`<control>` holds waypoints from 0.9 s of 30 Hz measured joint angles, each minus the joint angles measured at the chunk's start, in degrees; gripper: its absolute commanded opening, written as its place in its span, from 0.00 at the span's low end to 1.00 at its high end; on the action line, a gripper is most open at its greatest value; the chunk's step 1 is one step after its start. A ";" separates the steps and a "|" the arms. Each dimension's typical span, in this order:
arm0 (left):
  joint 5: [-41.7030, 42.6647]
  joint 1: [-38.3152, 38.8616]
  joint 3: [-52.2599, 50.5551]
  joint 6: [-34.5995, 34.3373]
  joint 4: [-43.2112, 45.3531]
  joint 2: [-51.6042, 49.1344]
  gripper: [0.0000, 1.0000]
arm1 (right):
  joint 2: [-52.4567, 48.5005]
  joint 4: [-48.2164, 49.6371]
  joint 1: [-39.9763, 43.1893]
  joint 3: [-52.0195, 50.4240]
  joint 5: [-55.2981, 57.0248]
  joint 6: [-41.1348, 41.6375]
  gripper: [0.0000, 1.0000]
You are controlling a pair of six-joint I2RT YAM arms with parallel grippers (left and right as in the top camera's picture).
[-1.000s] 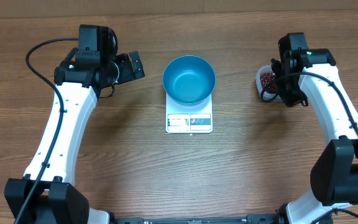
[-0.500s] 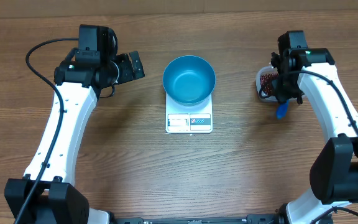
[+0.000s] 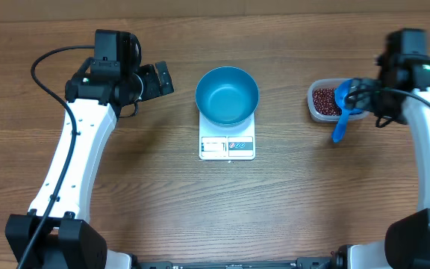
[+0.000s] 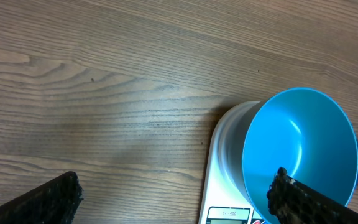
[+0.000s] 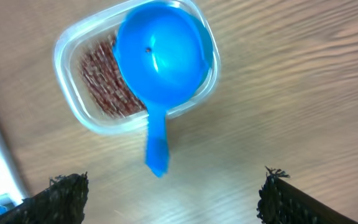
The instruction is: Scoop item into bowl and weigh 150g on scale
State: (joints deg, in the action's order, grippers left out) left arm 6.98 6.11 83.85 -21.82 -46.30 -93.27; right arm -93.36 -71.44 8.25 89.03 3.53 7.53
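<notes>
Wooden table (image 3: 290,209), two arms. One white scale (image 3: 227,146) lay at the centre, and one blue bowl (image 3: 227,95) sat on it, smooth inside and empty. One clear tub (image 5: 67,81) stood well apart from the scale on the right arm's side and held all the beans (image 5: 104,81), too many to count. One blue scoop (image 5: 160,53) lay across the tub's rim, cup up, handle reaching out over the table; a dark speck in the cup was possibly a single bean. The left gripper (image 4: 173,186) hung near the bowl, jaws spread wide and gripping nothing. The right gripper (image 5: 171,186) hung by the tub, jaws wide, clear of the scoop. Judged stage: bowl placed; no beans transferred, so all scooping and weighing remained.
</notes>
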 measured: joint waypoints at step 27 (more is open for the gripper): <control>-0.02 0.00 0.00 0.00 0.00 0.00 1.00 | -0.17 37.90 5.27 -34.38 -25.18 3.34 0.41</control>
State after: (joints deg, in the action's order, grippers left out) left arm 6.96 6.11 83.85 -21.82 -46.30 -93.27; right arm -93.54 -33.54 13.52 54.65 -21.65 10.87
